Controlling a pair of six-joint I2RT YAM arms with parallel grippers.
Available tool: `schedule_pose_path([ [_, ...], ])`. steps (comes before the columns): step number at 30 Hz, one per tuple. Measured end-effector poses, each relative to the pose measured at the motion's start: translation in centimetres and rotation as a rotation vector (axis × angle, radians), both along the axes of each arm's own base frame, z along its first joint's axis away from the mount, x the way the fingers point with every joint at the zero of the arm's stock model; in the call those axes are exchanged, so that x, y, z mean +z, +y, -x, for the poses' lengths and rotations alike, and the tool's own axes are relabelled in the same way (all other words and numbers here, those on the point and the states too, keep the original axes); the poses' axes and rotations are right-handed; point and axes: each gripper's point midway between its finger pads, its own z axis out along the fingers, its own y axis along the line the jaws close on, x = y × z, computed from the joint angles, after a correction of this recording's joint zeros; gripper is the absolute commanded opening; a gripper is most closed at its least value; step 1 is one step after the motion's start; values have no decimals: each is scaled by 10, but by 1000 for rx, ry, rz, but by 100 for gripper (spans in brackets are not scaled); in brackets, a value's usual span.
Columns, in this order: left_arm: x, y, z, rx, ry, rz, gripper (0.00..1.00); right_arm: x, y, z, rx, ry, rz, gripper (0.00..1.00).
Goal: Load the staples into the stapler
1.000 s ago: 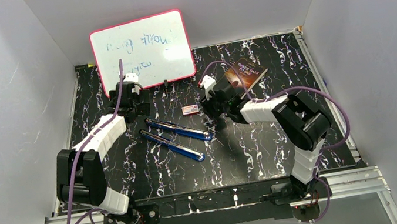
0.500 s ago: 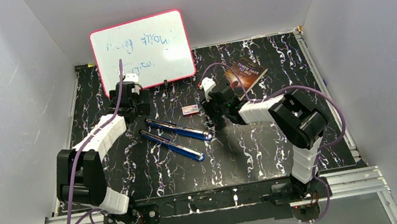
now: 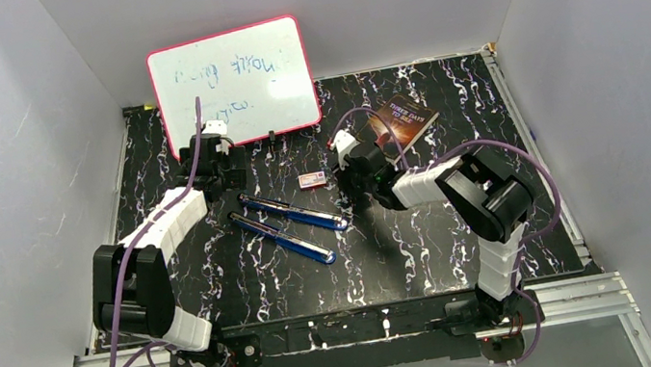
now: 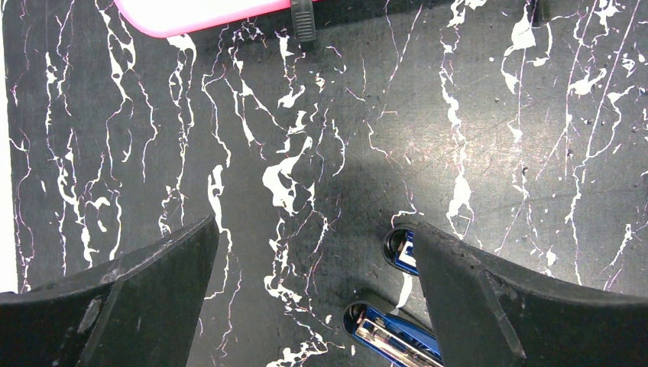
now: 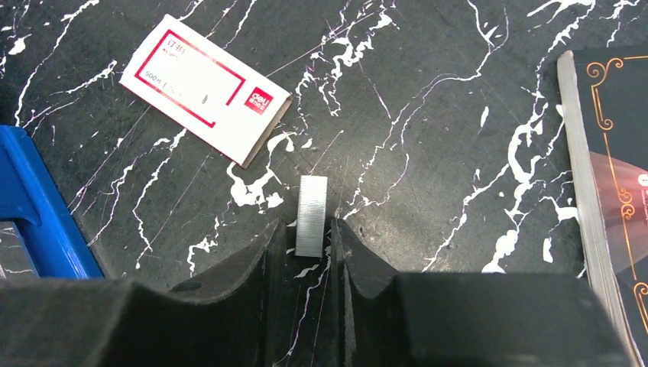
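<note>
The staples [image 5: 311, 215] are a short silvery strip lying on the black marbled table. My right gripper [image 5: 309, 229] has its fingers closing on both long sides of the strip, right of the white box; it also shows in the top view [image 3: 347, 177]. Two long blue staplers lie at mid-table. Their ends show in the left wrist view [image 4: 390, 332], with the metal channels facing up. My left gripper [image 4: 312, 229] is open and empty, low over the staplers' left ends [image 3: 222, 184]. The right finger hides part of the upper stapler.
A small white box with a pink-red label [image 5: 205, 88] lies left of the staples [image 3: 312, 181]. A dark book [image 3: 403, 121] lies to the right [image 5: 611, 176]. A pink-rimmed whiteboard [image 3: 234, 85] leans on the back wall. One stapler's blue edge [image 5: 38, 206] is at the right wrist view's left.
My right arm has shifted slightly, its elbow moving left and its wrist settling over the staples. My left arm and the staplers have not moved.
</note>
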Motion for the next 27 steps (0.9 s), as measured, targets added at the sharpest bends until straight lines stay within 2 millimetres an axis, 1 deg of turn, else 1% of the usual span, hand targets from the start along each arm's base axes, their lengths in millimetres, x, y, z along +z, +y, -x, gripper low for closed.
schedule_pose_path([
  [3,0,0,0,0,0,0,98,0,0,0,-6,-18,-15,28],
  [15,0,0,0,0,0,0,98,1,-4,0,-21,-97,-70,0],
  [18,0,0,0,0,0,0,98,4,-8,7,-7,-91,-55,0],
  [20,0,0,0,0,0,0,98,15,-9,11,14,-96,-56,0],
  [21,0,0,0,0,0,0,98,25,-7,13,30,-106,-68,0],
  [23,0,0,0,0,0,0,98,52,-1,16,67,-138,-110,0],
  [25,0,0,0,0,0,0,98,75,7,19,109,-164,-144,0],
  [27,0,0,0,0,0,0,98,92,21,22,163,-172,-155,0],
])
